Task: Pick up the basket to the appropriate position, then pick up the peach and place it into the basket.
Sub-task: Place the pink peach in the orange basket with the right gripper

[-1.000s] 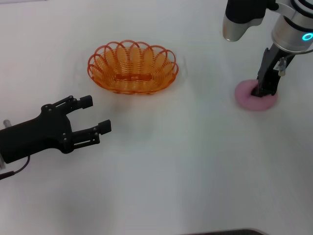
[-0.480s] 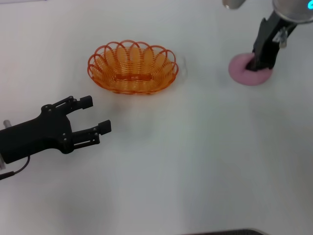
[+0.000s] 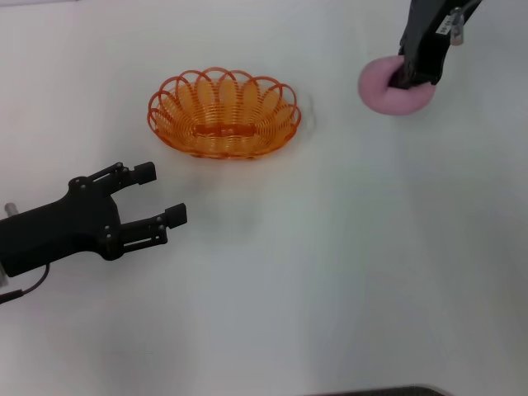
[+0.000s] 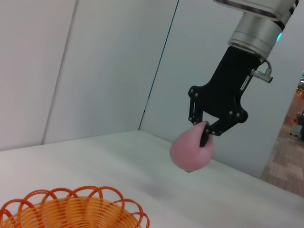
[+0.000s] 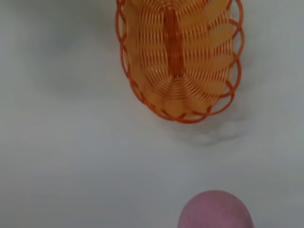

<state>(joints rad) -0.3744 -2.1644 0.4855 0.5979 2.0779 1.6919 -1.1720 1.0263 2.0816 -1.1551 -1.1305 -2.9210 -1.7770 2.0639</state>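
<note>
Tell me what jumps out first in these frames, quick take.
The pink peach, pinched in the right gripper and hanging clear above the white table at the far right. Next, the orange basket, empty, sitting on the table to the left of the peach. The left gripper waits nearer the robot on the left, jaws open, holding nothing.

plain white table (image 3: 330,272), and the only thing actually sitting on it is the orange wire basket (image 3: 223,113), upper left of center.
</note>
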